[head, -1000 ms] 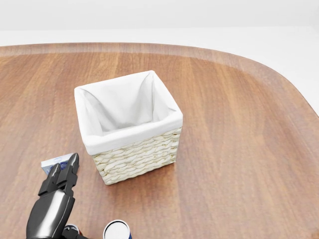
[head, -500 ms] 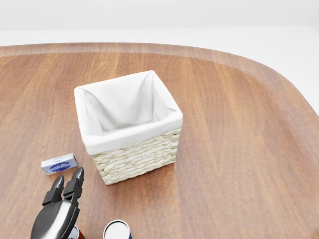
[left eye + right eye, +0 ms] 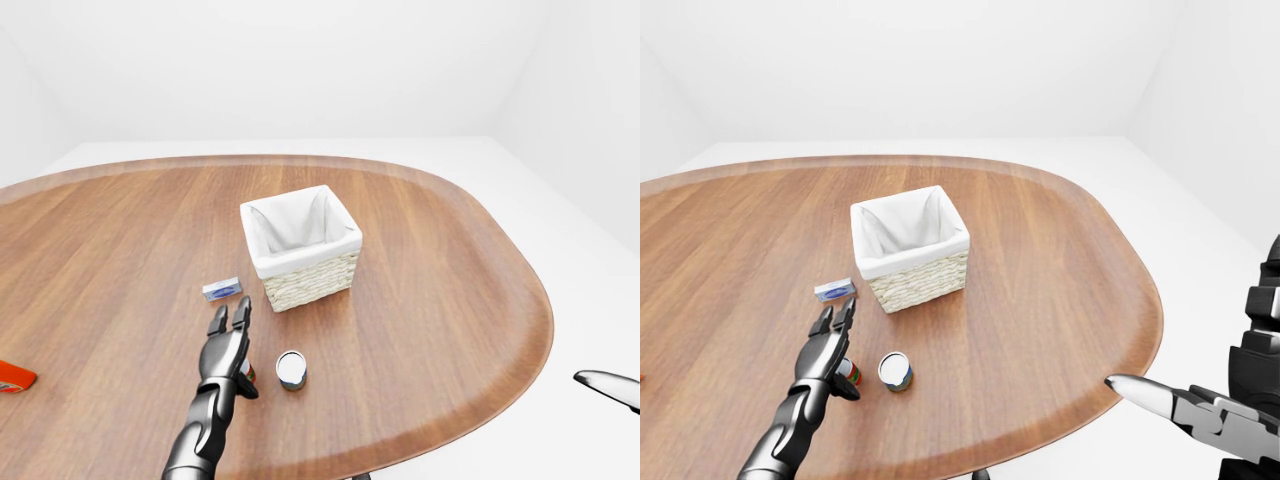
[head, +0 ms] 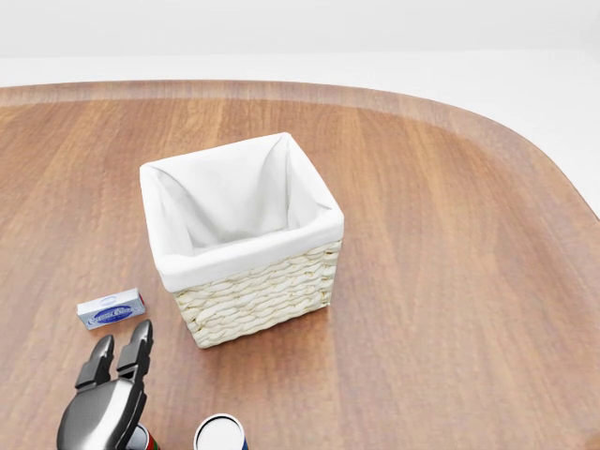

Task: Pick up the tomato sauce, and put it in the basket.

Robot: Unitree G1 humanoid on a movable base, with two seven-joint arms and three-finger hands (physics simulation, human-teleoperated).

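- Left hand fingers spread apart, hovering over tomato sauce.
- Right hand: grip state can't tell.
- Blue box label unreadable; basket beside it.

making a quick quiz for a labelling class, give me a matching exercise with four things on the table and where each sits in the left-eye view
Things:
1. square woven wicker basket with white cloth lining
2. small flat blue and white box
3. round can with a white lid
4. flat orange-red packet

Places:
A. at the far left edge of the picture
B. near the middle of the brown wooden table
C. just left of the basket
D. below the basket, right of the open left hand

Pairs: 1-B, 2-C, 3-D, 4-A
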